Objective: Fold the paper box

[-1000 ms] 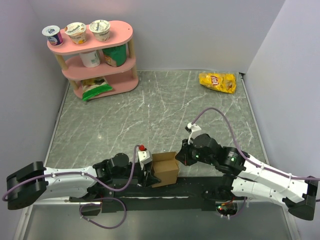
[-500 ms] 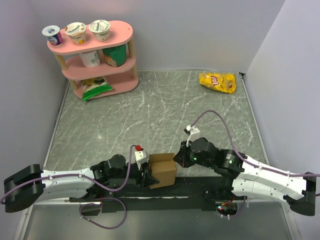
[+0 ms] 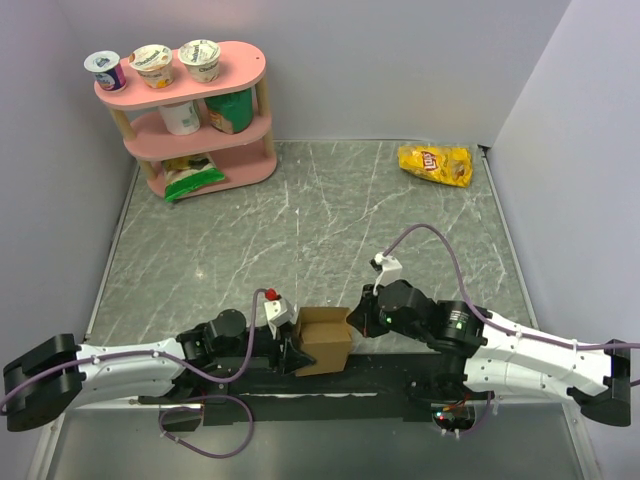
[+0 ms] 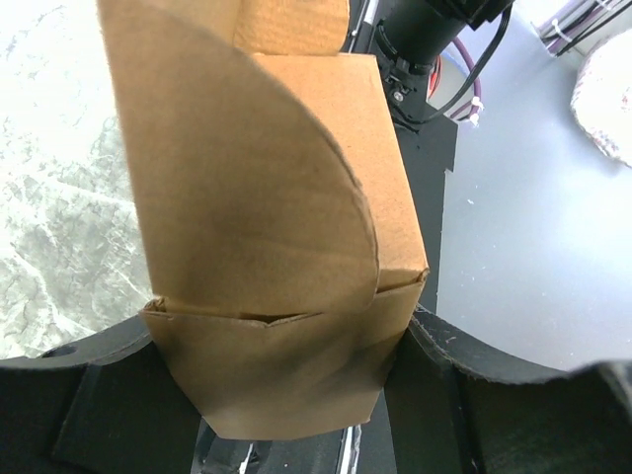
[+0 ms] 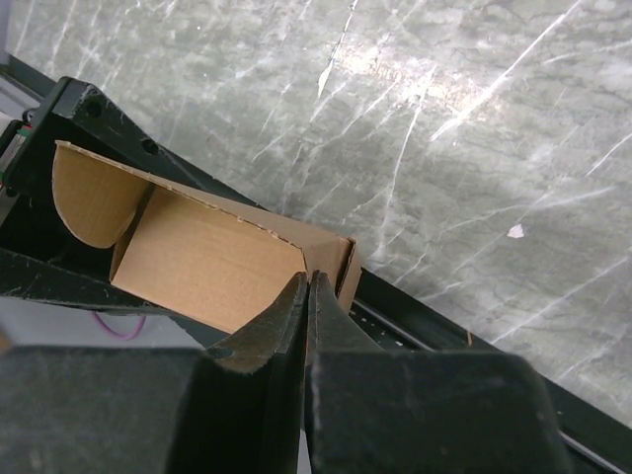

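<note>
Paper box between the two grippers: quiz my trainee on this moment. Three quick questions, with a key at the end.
1. True or false: the paper box lies as a flat, unfolded sheet.
2. Fill in: the left gripper is shut on the ____.
3. In its wrist view, the right gripper has its fingers: A) spread wide above bare table; B) close together at the box's rim; C) around a yellow bag.
Key: 1 false, it stands as a box with its top open; 2 paper box; 3 B.
</note>
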